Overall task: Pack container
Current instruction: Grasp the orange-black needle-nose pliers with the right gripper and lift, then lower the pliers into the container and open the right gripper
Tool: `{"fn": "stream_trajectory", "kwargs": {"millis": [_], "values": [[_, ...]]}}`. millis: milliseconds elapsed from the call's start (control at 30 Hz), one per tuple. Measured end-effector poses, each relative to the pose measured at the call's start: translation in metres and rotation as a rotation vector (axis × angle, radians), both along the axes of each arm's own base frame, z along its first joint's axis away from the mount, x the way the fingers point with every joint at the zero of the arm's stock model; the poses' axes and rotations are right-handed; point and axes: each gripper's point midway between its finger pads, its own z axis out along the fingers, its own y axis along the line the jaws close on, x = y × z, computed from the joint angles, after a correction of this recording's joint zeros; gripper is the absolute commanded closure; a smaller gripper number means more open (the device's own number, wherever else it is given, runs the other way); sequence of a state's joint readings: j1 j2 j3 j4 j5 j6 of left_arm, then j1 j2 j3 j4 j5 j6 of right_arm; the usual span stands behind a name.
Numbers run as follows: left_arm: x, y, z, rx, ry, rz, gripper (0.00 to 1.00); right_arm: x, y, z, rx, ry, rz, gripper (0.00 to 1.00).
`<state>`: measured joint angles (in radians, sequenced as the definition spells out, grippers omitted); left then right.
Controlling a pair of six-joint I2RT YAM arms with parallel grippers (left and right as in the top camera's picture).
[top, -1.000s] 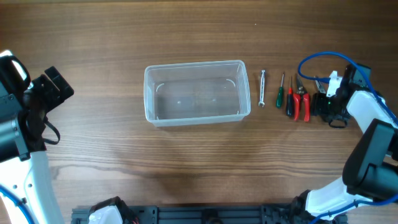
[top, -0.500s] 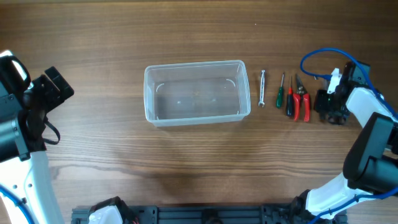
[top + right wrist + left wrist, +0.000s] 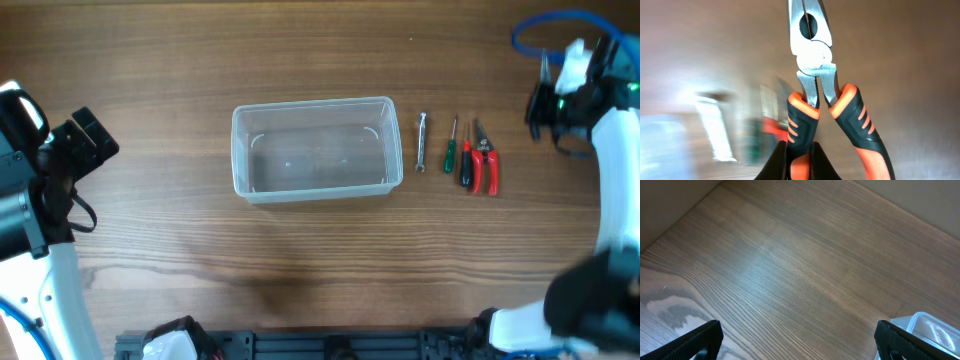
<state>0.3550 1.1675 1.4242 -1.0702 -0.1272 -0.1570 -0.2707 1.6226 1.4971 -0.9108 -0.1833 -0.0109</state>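
Right end effector (image 3: pixel 799 162): is pinching the orange-and-black pliers (image 3: pixel 815 85) at the handle end, nose pointing away from the wrist camera, with the background blurring.
Its place: is hanging over the worktop (image 3: pixel 300 50) at about 2 o'clock from the container (image 3: pixel 315 155), well apart from it.
Tools lying next: red-handled cutters (image 3: pixel 487 165), red screwdriver (image 3: pixel 466 165), green screwdriver (image 3: pixel 450 152) and wrench (image 3: pixel 421 142) are lying in a row at 3 o'clock from the container, the wrench just beside its wall.
Container: is sitting mid-worktop, clear, and looking empty.
Left end effector (image 3: pixel 797 340): is waiting far off at 9 o'clock, fingers spread wide, gripping nothing.
Progress: nothing is showing as packed. The pliers are looking like the first tool in hand, so carrying them over, releasing them inside and fetching the other four are all remaining.
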Motion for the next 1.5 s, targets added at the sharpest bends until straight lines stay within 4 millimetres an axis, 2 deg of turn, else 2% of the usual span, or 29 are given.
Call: {"fn": "stream_trajectory", "kwargs": {"millis": [33, 100, 133, 200, 267, 333, 367, 400, 433, 533, 567, 633, 700, 767, 833, 900, 1000, 1167, 1233, 1300, 1333, 1367, 1467, 1500], "values": [[0.000, 0.000, 0.000, 0.000, 0.000, 0.000, 0.00, 0.004, 0.029, 0.042, -0.002, -0.106, 0.076, 0.96], [0.000, 0.000, 0.000, 0.000, 0.000, 0.000, 0.00, -0.005, 0.098, 0.103, 0.012, -0.262, 0.250, 0.96], [0.000, 0.000, 0.000, 0.000, 0.000, 0.000, 0.00, -0.016, 0.136, 0.122, 0.025, -0.314, 0.355, 0.96], [0.000, 0.000, 0.000, 0.000, 0.000, 0.000, 0.00, -0.046, 0.210, 0.140, 0.045, -0.368, 0.597, 0.96], [0.000, 0.000, 0.000, 0.000, 0.000, 0.000, 0.00, -0.074, 0.271, 0.138, 0.043, -0.380, 0.828, 0.96], [0.000, 0.000, 0.000, 0.000, 0.000, 0.000, 0.00, -0.100, 0.325, 0.120, -0.005, -0.367, 1.071, 0.96], [0.000, 0.000, 0.000, 0.000, 0.000, 0.000, 0.00, -0.105, 0.338, 0.112, -0.035, -0.361, 1.134, 0.96], [0.000, 0.000, 0.000, 0.000, 0.000, 0.000, 0.00, -0.111, 0.358, 0.092, -0.101, -0.342, 1.245, 0.96], [0.000, 0.000, 0.000, 0.000, 0.000, 0.000, 0.00, -0.111, 0.368, 0.076, -0.144, -0.322, 1.304, 0.96], [0.000, 0.000, 0.000, 0.000, 0.000, 0.000, 0.00, -0.094, 0.386, 0.027, -0.266, -0.268, 1.444, 0.96], [0.000, 0.000, 0.000, 0.000, 0.000, 0.000, 0.00, -0.083, 0.389, 0.002, -0.318, -0.239, 1.493, 0.96], [0.000, 0.000, 0.000, 0.000, 0.000, 0.000, 0.00, -0.064, 0.392, -0.040, -0.392, -0.191, 1.557, 0.96], [0.000, 0.000, 0.000, 0.000, 0.000, 0.000, 0.00, -0.044, 0.392, -0.090, -0.457, -0.131, 1.610, 0.96], [0.000, 0.000, 0.000, 0.000, 0.000, 0.000, 0.00, -0.034, 0.387, -0.129, -0.497, -0.076, 1.647, 0.96], [0.000, 0.000, 0.000, 0.000, 0.000, 0.000, 0.00, -0.023, 0.382, -0.159, -0.543, -0.045, 1.673, 0.96], [0.000, 0.000, 0.000, 0.000, 0.000, 0.000, 0.00, -0.015, 0.379, -0.178, -0.573, -0.031, 1.684, 0.96], [0.000, 0.000, 0.000, 0.000, 0.000, 0.000, 0.00, -0.010, 0.378, -0.188, -0.590, -0.032, 1.692, 0.96], [0.000, 0.000, 0.000, 0.000, 0.000, 0.000, 0.00, -0.001, 0.384, -0.184, -0.609, -0.085, 1.685, 0.96], [0.000, 0.000, 0.000, 0.000, 0.000, 0.000, 0.00, 0.001, 0.385, -0.183, -0.610, -0.093, 1.683, 0.90], [0.000, 0.000, 0.000, 0.000, 0.000, 0.000, 0.00, 0.002, 0.386, -0.183, -0.612, -0.099, 1.681, 0.74], [0.000, 0.000, 0.000, 0.000, 0.000, 0.000, 0.00, 0.002, 0.386, -0.183, -0.612, -0.101, 1.680, 0.59], [0.000, 0.000, 0.000, 0.000, 0.000, 0.000, 0.00, 0.003, 0.386, -0.182, -0.614, -0.105, 1.678, 0.00], [0.000, 0.000, 0.000, 0.000, 0.000, 0.000, 0.00, 0.007, 0.387, -0.180, -0.594, -0.104, 1.605, 0.01], [0.000, 0.000, 0.000, 0.000, 0.000, 0.000, 0.00, 0.009, 0.388, -0.179, -0.573, -0.101, 1.559, 0.06]]}}
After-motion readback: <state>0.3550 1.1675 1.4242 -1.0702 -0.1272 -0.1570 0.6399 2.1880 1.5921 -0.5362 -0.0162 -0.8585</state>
